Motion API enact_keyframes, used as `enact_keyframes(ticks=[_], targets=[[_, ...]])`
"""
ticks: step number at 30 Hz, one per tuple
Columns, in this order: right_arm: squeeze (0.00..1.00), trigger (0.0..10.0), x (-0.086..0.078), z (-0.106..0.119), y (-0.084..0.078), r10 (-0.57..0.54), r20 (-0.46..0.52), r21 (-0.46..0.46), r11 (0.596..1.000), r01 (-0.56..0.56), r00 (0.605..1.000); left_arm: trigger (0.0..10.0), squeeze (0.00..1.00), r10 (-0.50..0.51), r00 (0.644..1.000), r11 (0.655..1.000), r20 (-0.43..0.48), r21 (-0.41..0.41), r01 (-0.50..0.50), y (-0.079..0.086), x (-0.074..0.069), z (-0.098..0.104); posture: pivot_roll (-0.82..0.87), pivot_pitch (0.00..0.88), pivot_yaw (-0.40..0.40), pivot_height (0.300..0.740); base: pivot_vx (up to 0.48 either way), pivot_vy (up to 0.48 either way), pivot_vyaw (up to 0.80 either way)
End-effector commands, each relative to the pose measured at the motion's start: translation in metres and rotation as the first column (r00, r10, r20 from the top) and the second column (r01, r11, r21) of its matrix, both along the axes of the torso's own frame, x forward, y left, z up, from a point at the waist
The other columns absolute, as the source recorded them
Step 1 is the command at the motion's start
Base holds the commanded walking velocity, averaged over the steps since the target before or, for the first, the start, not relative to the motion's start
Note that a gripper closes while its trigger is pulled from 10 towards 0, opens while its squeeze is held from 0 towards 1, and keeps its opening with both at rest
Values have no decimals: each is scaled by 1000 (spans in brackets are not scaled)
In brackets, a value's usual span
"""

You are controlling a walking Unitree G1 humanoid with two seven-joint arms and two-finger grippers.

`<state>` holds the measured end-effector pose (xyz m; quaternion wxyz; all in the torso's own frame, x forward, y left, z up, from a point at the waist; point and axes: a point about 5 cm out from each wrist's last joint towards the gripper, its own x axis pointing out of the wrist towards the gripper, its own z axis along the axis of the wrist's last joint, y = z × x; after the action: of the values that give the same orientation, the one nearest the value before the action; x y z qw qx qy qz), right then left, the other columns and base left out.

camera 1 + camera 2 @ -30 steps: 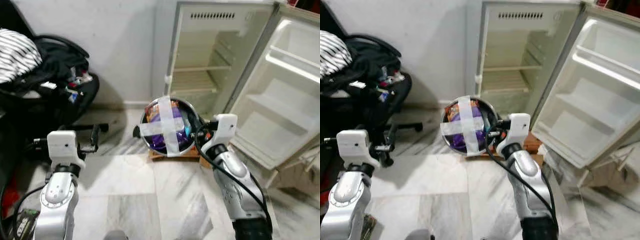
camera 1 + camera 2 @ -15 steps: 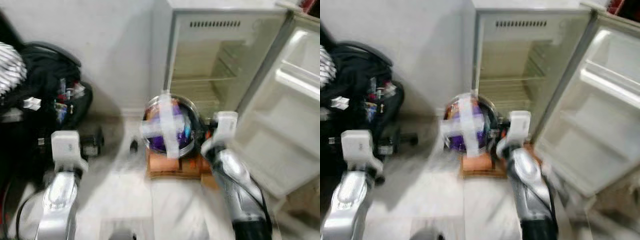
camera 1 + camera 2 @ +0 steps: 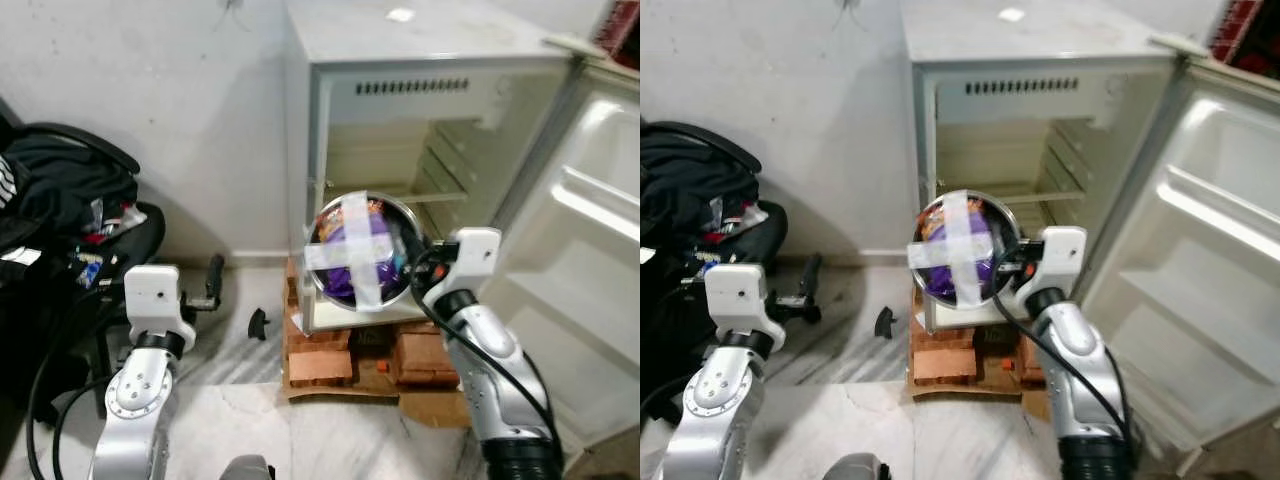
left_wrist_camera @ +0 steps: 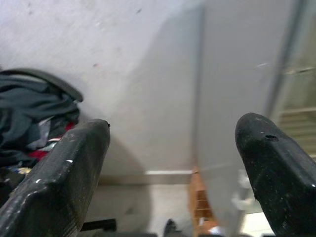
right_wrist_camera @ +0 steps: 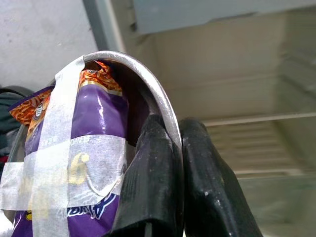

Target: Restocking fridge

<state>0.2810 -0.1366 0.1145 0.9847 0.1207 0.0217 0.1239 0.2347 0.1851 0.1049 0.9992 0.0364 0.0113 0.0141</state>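
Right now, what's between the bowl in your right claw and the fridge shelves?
Nothing: in the right wrist view, the open stretch between the taped steel bowl, pinched by the right claw, and the fridge shelves is bare.

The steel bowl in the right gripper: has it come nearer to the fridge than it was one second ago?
Yes. The steel bowl, pinched at its rim by the right gripper, was left of the fridge opening, over the floor; it now hangs before the lower shelves.

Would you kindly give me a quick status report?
Right gripper shut on steel bowl rim, purple packet taped inside. Left gripper open, idle. Bowl before open fridge; shelves bare, nothing blocking.
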Motion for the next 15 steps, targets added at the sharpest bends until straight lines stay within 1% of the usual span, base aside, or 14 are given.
enact_keyframes(ticks=[1, 11, 15], targets=[[0, 10000, 4, 10, 2, 10, 42, -12, 1000, -10, 999, 10000, 0, 6, 1000, 1000, 5, 7, -6, 1, 1, 2, 103, 14, -50, 740, 461, 0, 0], [0, 10000, 4, 9, 1, 4, 42, -17, 1000, -3, 999, 10000, 0, 13, 1000, 1000, -12, 4, -13, 1, 0, -1, 104, 18, -49, 740, 440, 0, 0], [0, 10000, 3, 8, 1, 3, 38, -16, 1000, -3, 999, 10000, 0, 22, 999, 1000, -28, -15, -23, 0, -3, -4, 108, 21, -50, 740, 0, 0, 0]])
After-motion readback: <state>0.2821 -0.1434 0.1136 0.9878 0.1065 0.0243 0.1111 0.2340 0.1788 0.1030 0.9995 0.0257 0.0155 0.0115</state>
